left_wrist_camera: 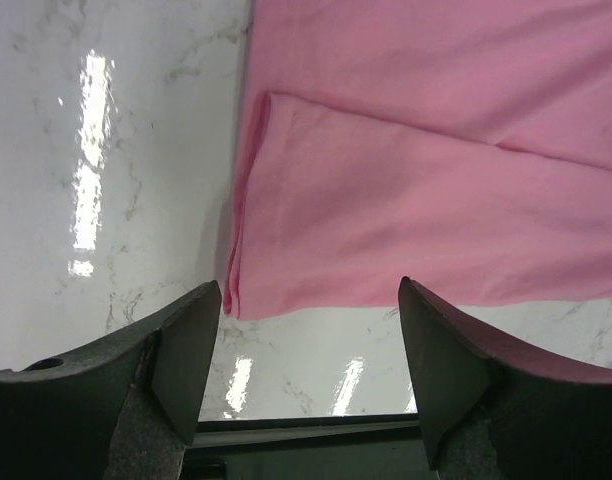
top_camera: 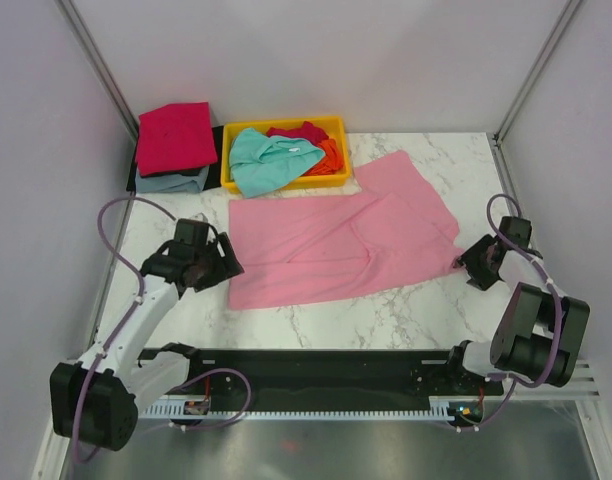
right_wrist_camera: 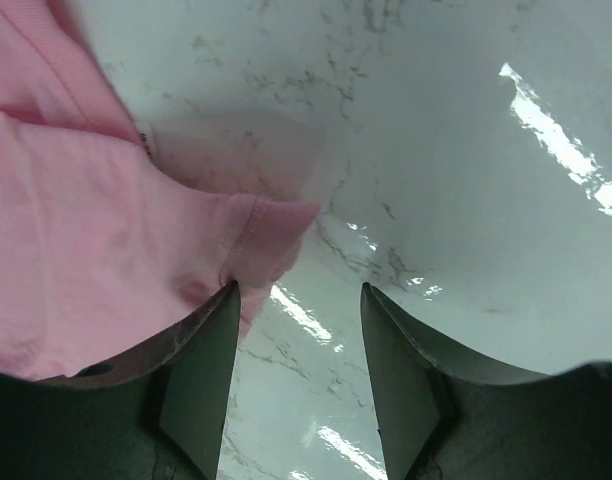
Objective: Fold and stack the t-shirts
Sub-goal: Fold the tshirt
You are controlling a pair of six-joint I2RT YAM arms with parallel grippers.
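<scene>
- Since the light pink t-shirt (top_camera: 336, 250) is thin, limp cotton, it will likely weigh almost nothing, sag from any pinch point and drag or crease if pulled across the marble surface (top_camera: 316, 320); it lies flat at mid-surface, one part already doubled over itself.
- Best holds, by my judgement, are the layered edges: the doubled near-left corner (left_wrist_camera: 236, 300) and the stitched hem (right_wrist_camera: 271, 225) at the shirt's right edge, where the extra thickness gives the fingers something to bite.
- Left gripper (left_wrist_camera: 308, 290) hovers just above that near-left corner, fingers spread wide with nothing between them.
- Right gripper (right_wrist_camera: 300, 290) sits at the right edge; its fingers stand apart with bare marble between them, and the hem's tip lies against one finger (right_wrist_camera: 201, 360), not pinched.
- Yellow tray (top_camera: 321, 182) at the far side holds loose, crumpled tees: teal (top_camera: 266, 160) on top, red (top_camera: 296, 130) and orange (top_camera: 331, 155) beneath.
- Left of the tray, a crimson tee (top_camera: 174, 135) rests folded on a grey-blue one (top_camera: 171, 182).
</scene>
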